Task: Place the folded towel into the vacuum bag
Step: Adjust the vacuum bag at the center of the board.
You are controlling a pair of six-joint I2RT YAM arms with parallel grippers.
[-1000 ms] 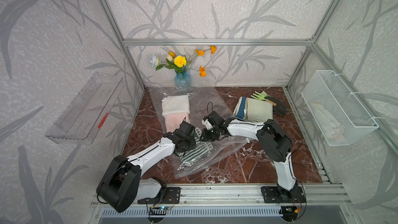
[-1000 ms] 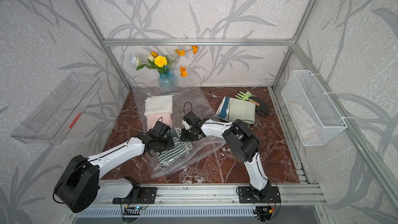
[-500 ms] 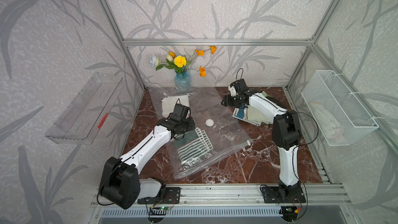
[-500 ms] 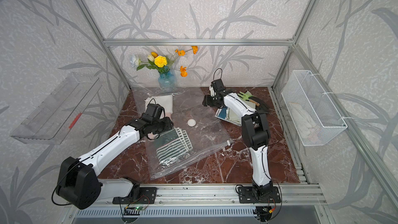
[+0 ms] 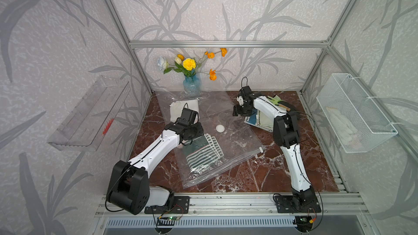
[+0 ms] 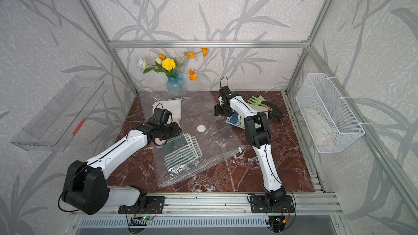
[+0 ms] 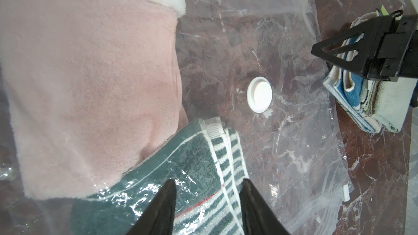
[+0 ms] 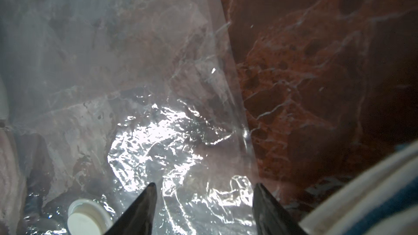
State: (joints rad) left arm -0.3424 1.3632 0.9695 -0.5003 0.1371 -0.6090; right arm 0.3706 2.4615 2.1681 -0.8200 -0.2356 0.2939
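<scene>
The vacuum bag (image 5: 235, 118) (image 6: 214, 118) lies flat on the marble table, its round white valve cap (image 5: 220, 128) (image 7: 259, 94) facing up and its slider clip (image 5: 261, 149) at the near right corner. A green-and-white striped folded towel (image 5: 201, 152) (image 6: 181, 152) (image 7: 199, 154) lies inside it under the film, beside a pink towel (image 7: 90, 87). My left gripper (image 5: 199, 133) (image 7: 208, 191) hovers open over the striped towel's far end with nothing between its fingers. At the back, my right gripper (image 5: 236, 111) (image 8: 204, 191) is open above the bag's right edge.
A stack of folded cloths (image 5: 262, 122) (image 6: 237, 119) sits under the right arm, with a green hand rake (image 5: 277, 100) behind it. A blue vase of flowers (image 5: 191, 84) stands at the back. A wire basket (image 5: 355, 114) and a clear shelf (image 5: 90, 114) hang on the side walls.
A second ago both grippers met at the bag by the striped towel. The right one opened and swung to the back right; the left drew back. Only the right arm has moved much in the last half second.
</scene>
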